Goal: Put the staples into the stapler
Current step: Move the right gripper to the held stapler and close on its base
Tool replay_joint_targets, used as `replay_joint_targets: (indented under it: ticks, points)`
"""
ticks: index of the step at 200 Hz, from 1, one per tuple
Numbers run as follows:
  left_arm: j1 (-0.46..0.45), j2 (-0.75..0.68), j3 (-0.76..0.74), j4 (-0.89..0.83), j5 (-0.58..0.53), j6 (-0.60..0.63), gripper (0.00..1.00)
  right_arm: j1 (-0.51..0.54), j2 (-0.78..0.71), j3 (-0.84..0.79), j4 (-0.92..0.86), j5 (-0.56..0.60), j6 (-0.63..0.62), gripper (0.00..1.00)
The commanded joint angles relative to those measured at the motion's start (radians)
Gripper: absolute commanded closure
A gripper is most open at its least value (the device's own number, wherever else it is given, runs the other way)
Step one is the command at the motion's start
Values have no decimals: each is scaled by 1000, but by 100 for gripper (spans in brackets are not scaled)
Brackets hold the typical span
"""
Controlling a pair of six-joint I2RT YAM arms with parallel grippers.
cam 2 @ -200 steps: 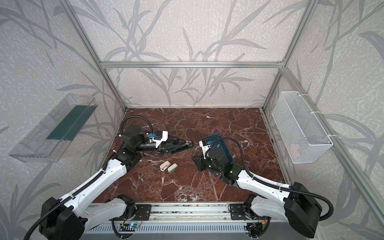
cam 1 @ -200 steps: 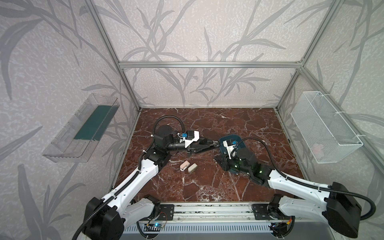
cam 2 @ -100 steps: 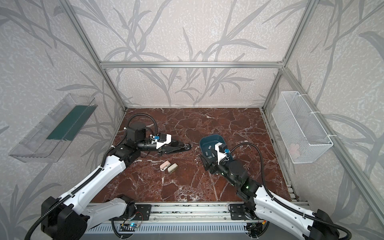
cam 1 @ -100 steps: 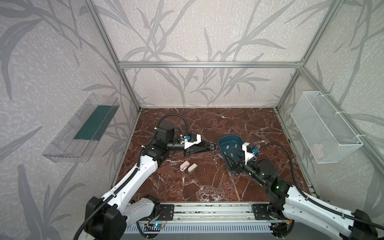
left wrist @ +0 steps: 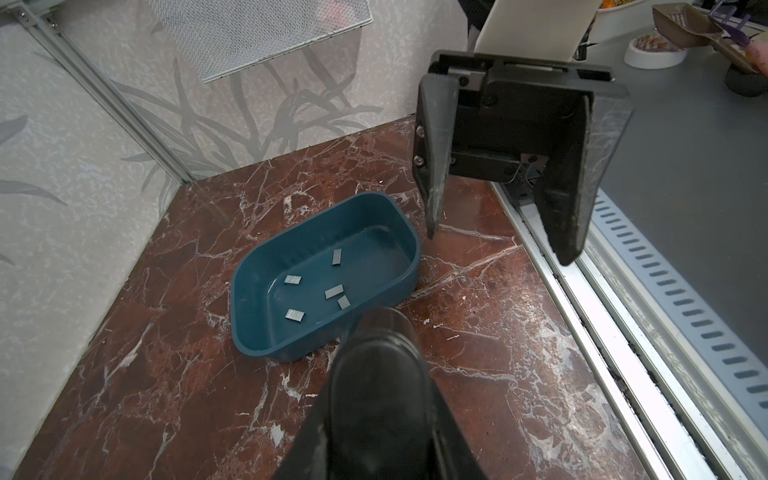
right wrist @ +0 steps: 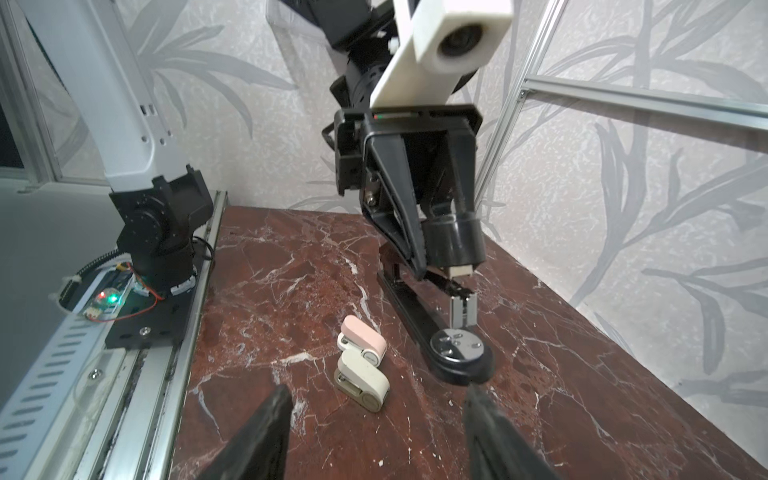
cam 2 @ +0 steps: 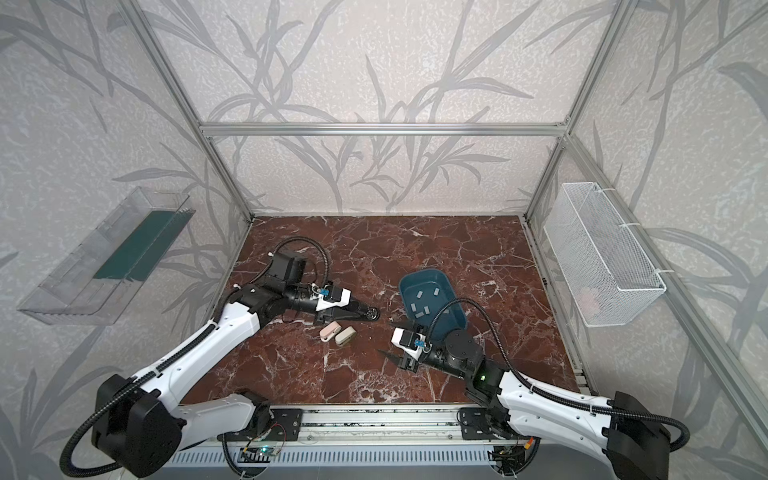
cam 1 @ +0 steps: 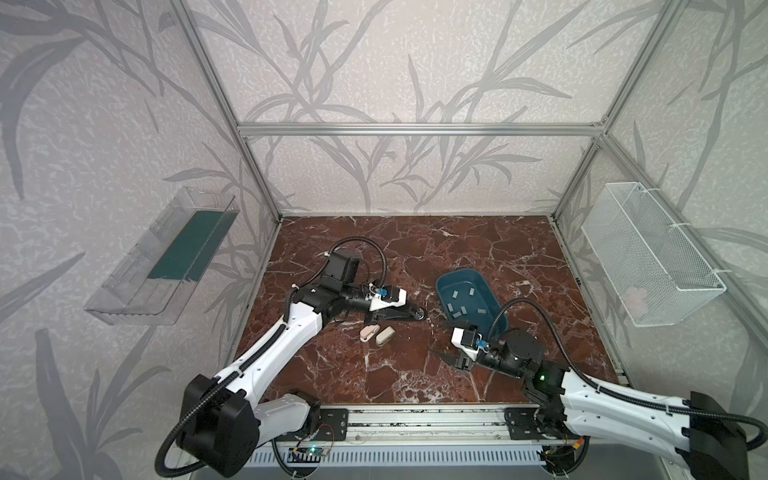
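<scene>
Right now my left gripper [right wrist: 440, 249] is clamped on the raised top arm of the black stapler [right wrist: 457, 357], whose base hangs above the marble table [cam 1: 478, 241] with the round anvil end pointing toward the blue tray [left wrist: 270, 349]. My right gripper [left wrist: 498, 247] hangs above the table near the front edge, jaws spread apart with nothing between them, well clear of the tray. All the staples [left wrist: 334, 293] I can see lie loose on the tray floor as short grey strips scattered apart from one another. Between my two arms, just beside the black stapler's base, a pink stapler [right wrist: 363, 336] and a beige stapler [right wrist: 365, 380] lie side by side, touching or nearly so.
</scene>
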State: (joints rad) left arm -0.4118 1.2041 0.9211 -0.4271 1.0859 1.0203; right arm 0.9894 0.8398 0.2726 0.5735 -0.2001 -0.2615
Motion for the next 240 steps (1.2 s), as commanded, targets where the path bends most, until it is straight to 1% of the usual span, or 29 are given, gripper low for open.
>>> replay_joint_targets:
  ticks: [1,17,47,50,65,81,111,162,190,220,240]
  points:
    - [-16,-27,9,0,89,75,100,3,5,49,-77,17,-47,39]
    - [-31,-48,-6,19,87,72,100,4,1,52,-83,12,-54,42]
    - [-77,-63,-26,20,42,77,100,3,-5,53,-80,6,-56,42]
    - [-83,-62,-26,13,32,108,100,4,-5,53,-79,5,-56,42]
    - [-128,-57,-25,-27,-41,162,100,4,-1,57,-75,8,-54,42]
    - [-171,-51,-26,-55,-92,194,100,4,11,63,-78,11,-46,42]
    - [-183,-47,-20,-56,-86,190,100,7,37,73,-72,-7,-37,42]
    - [-199,-46,-22,-47,-74,184,100,8,88,77,-36,-28,-12,52]
    - [-206,-39,-22,-46,-77,184,100,9,115,89,-32,-44,8,59]
    - [-210,-19,-21,-46,-87,184,100,9,114,80,-2,-50,26,59]
    - [-213,-4,-16,-47,-83,180,100,9,116,78,1,-41,31,57]
